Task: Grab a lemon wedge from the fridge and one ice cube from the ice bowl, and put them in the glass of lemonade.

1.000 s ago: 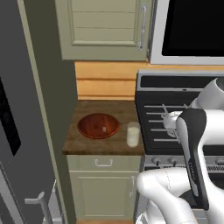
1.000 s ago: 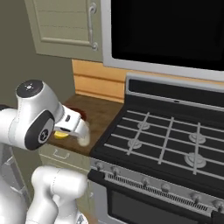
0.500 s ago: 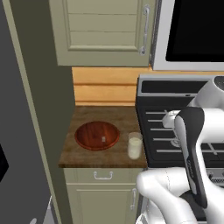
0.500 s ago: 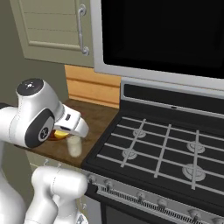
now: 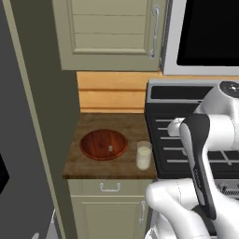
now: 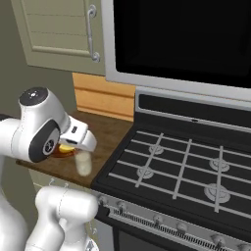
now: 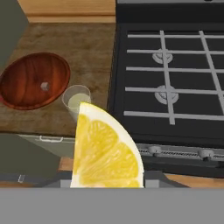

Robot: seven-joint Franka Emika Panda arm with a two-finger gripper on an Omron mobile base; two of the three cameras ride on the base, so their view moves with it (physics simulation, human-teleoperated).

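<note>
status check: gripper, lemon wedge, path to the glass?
Gripper shut on lemon wedge, above the counter's front edge. Glass of lemonade upright beside ice bowl; ice cube in bowl. Nothing blocking.

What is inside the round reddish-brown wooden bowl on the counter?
The round reddish-brown wooden bowl holds one tiny pale whitish ice cube, lying near its middle. Its visible floor is otherwise bare wood; the near rim hides little.

- The white arm [image 5: 205, 140] is raised from the base and folded at a dark elbow joint in the left base view.
- In the right base view, the arm's round joint housing [image 6: 41, 130] is seen at the left, with the wrist pointed forward and down.
- The gripper [image 7: 107, 175] is closed on the lemon wedge [image 7: 105, 151], which is held close before the hand camera.
</note>
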